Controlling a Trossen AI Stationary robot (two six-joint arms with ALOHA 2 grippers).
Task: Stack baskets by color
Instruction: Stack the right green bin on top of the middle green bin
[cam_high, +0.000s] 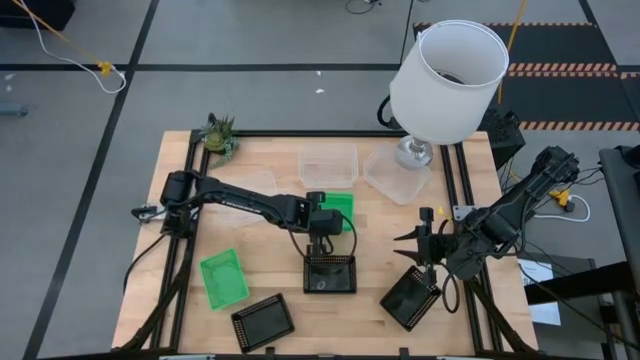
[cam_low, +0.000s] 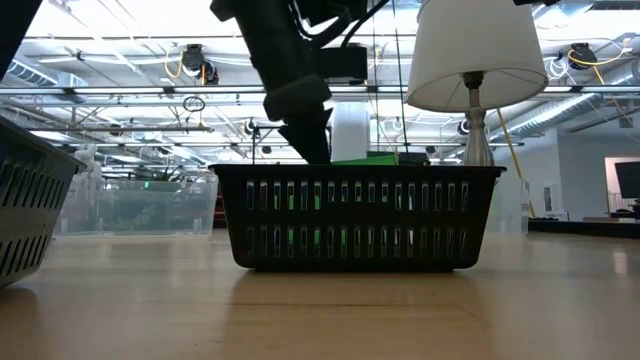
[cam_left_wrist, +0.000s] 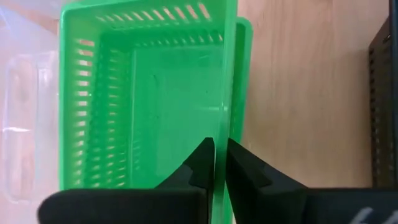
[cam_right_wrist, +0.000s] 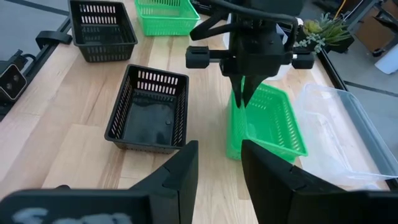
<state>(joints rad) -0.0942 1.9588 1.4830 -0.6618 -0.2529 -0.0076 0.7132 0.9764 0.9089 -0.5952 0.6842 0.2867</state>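
Note:
My left gripper (cam_left_wrist: 219, 144) stands over the table's middle, shut on a green basket (cam_left_wrist: 149, 99) that sits inside a second green basket (cam_left_wrist: 246, 74). A third green basket (cam_high: 223, 277) lies near the left front. Three black baskets rest on their bottoms: one (cam_high: 330, 272) just in front of my left gripper (cam_high: 322, 230), one (cam_high: 262, 320) at the front edge, one (cam_high: 410, 297) under my right gripper (cam_high: 420, 245). My right gripper (cam_right_wrist: 214, 165) is open and holds nothing. Clear baskets (cam_high: 328, 165) (cam_high: 395, 175) lie at the far side. My left gripper has the rim of one side wall (cam_left_wrist: 225, 118) of the inner green basket between its two fingers, one finger inside the basket and one outside. The fingers (cam_right_wrist: 245, 93) come steeply from above. The basket sits tilted in the lower green basket, its held side higher.
A big white lampshade on its stand (cam_high: 445, 80) rises at the far right. A small potted plant (cam_high: 218, 135) sits at the far left corner. Bare wood lies between the black baskets along the front.

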